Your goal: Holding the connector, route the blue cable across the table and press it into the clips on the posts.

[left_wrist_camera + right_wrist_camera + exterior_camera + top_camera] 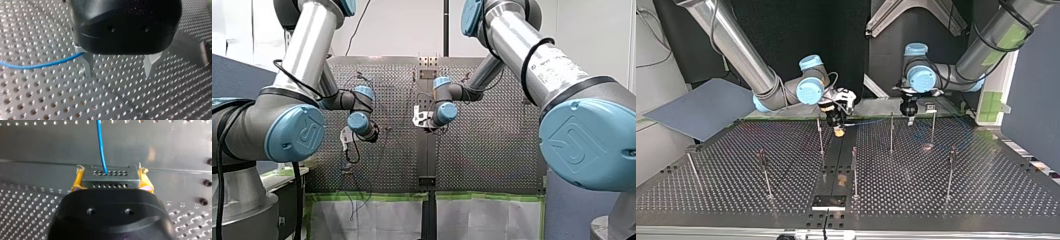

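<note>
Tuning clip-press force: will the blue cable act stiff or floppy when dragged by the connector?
The blue cable is probably floppy: it is thin and lies in a loose curve on the table. It likely has some spring too, since it leaves the connector in a smooth line, unkinked. It looks light, so it should drag easily.

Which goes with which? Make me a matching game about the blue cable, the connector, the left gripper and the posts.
Things:
1. blue cable
2. connector
3. my left gripper
4. posts

States:
A. standing upright on the table
B. open, with the cable running through it
C. clamped in my right gripper
D. going into one small hole

Pairs: 1-D, 2-C, 3-B, 4-A
</note>
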Tool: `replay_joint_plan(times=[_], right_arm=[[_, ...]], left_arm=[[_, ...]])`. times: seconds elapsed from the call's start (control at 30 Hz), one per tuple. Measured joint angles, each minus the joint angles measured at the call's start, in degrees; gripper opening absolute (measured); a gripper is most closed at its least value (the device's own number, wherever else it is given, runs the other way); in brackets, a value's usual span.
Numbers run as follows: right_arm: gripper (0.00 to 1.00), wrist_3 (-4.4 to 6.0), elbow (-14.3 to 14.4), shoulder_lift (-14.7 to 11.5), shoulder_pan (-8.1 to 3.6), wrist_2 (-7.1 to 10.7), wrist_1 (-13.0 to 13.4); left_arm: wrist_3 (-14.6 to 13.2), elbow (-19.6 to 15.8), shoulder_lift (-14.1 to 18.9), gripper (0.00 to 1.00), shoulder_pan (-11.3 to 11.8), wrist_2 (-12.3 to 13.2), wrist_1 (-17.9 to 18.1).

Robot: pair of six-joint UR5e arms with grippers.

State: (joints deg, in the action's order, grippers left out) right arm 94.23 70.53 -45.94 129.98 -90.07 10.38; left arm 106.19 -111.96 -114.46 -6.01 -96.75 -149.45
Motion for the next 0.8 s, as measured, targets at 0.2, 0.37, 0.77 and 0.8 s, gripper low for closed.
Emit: replay_joint_plan(times=[0.2, 0.37, 0.77, 0.8], right_arm=[[0.00, -0.65, 0.1, 0.0, 0.24, -0.60, -1.3], [0.00, -0.77, 0.0, 0.0, 0.30, -0.64, -1.5], [0.00, -0.78, 0.0, 0.0, -0.10, -0.73, -1.4], [0.00, -0.78, 0.0, 0.0, -0.14, -0.73, -1.4]], left_arm=[[-0.2, -2.8, 2.8, 1.00, -1.7, -0.8, -2.8], [0.7, -3.9, 4.9, 1.00, -2.8, -0.9, -4.8], [0.3, -5.1, 10.9, 1.00, -5.7, -0.6, -8.3], [0.3, -5.3, 11.5, 1.00, -6.1, -0.4, -8.1]])
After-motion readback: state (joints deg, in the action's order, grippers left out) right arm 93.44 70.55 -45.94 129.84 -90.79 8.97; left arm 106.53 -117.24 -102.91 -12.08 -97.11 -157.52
